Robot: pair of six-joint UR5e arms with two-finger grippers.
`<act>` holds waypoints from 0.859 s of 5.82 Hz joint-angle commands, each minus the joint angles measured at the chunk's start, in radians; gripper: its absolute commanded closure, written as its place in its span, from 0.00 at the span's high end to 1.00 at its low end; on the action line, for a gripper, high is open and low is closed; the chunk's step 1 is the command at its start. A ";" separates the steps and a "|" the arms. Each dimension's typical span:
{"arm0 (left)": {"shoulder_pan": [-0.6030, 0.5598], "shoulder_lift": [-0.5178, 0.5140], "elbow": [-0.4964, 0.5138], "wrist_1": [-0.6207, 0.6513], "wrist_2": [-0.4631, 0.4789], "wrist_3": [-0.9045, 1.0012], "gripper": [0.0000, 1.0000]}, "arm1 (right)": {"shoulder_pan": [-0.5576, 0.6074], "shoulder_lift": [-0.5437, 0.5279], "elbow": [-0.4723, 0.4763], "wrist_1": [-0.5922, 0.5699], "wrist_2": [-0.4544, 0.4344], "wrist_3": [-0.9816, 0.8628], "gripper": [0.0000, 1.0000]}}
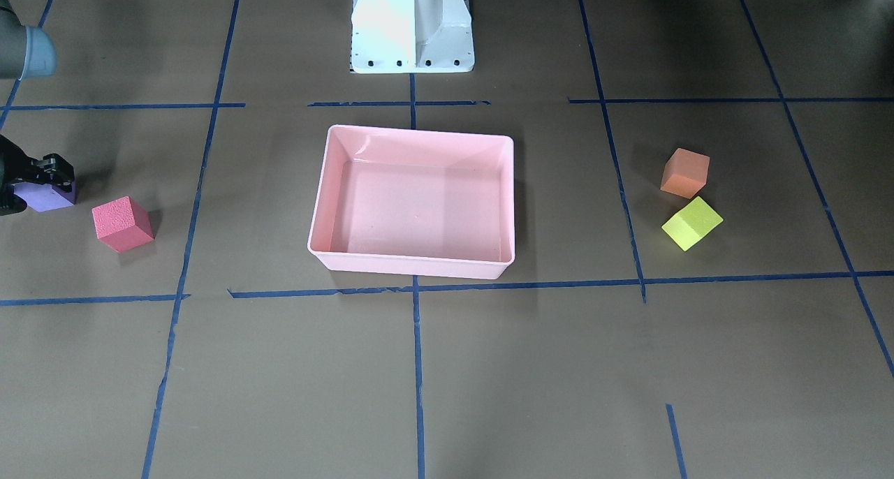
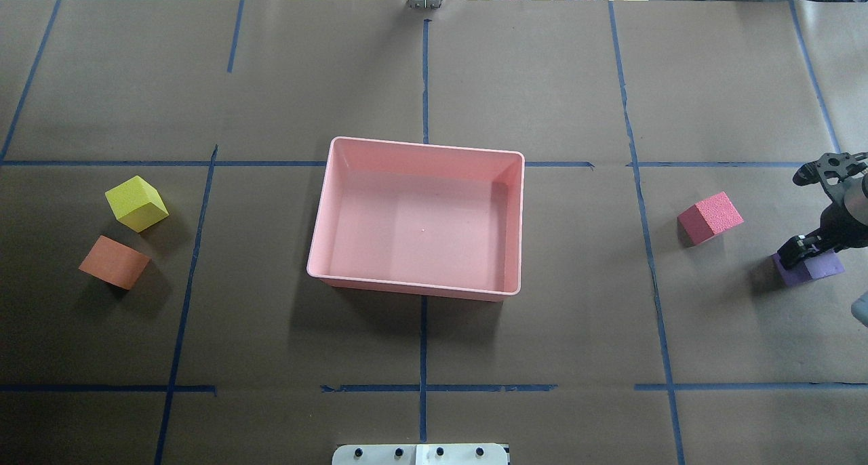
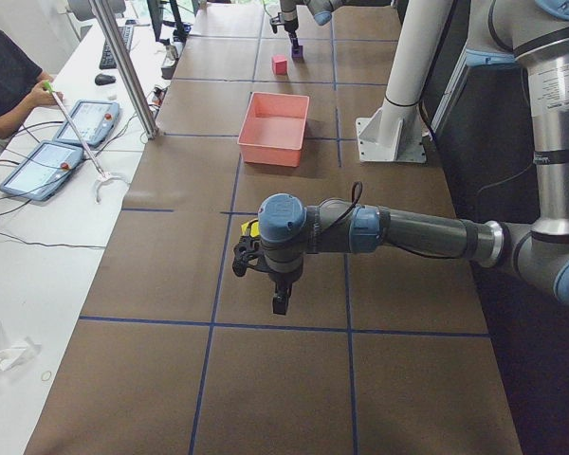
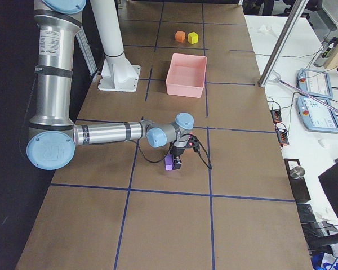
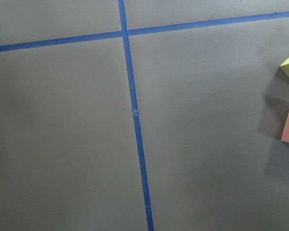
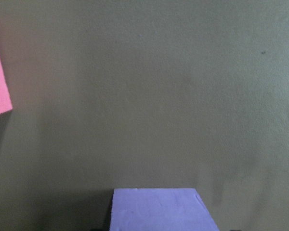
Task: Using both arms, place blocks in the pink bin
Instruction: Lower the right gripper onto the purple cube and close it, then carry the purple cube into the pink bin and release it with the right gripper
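Note:
The pink bin [image 1: 412,262] [image 2: 413,285] sits mid-table with nothing in it. My right gripper [image 2: 807,253] [image 1: 38,184] is down at the table, closing on the purple block [image 2: 817,268] [image 1: 45,198]; the block fills the bottom of the right wrist view [image 6: 159,209]. The red block [image 2: 710,217] [image 1: 122,223] lies beside it, toward the bin. The orange block [image 2: 114,261] [image 1: 685,172] and the yellow-green block [image 2: 136,203] [image 1: 691,223] lie together on the opposite side. My left gripper [image 3: 275,299] hovers above the table short of them; I cannot tell whether it is open.
The white pedestal [image 1: 412,25] stands behind the bin at the robot's edge. Blue tape lines [image 2: 424,78] cross the brown table. An operator [image 3: 5,76] sits with tablets beyond the table's far side. A metal post [image 3: 123,66] rises at that edge.

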 commanded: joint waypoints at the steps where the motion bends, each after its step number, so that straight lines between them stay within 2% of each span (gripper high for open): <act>1: -0.001 0.000 -0.002 0.000 0.000 0.000 1.00 | 0.003 0.001 0.064 -0.001 0.002 0.019 0.00; 2: -0.001 0.000 -0.002 0.000 -0.030 0.000 1.00 | 0.005 -0.011 0.237 -0.028 0.029 0.051 0.02; 3: -0.001 0.000 0.000 0.000 -0.066 -0.006 1.00 | -0.004 0.010 0.316 -0.053 0.133 0.092 0.02; 4: 0.000 0.000 0.000 0.000 -0.066 -0.006 1.00 | -0.071 0.129 0.339 -0.053 0.149 0.293 0.02; 5: 0.000 0.000 0.001 0.000 -0.066 -0.006 1.00 | -0.184 0.285 0.334 -0.058 0.114 0.512 0.02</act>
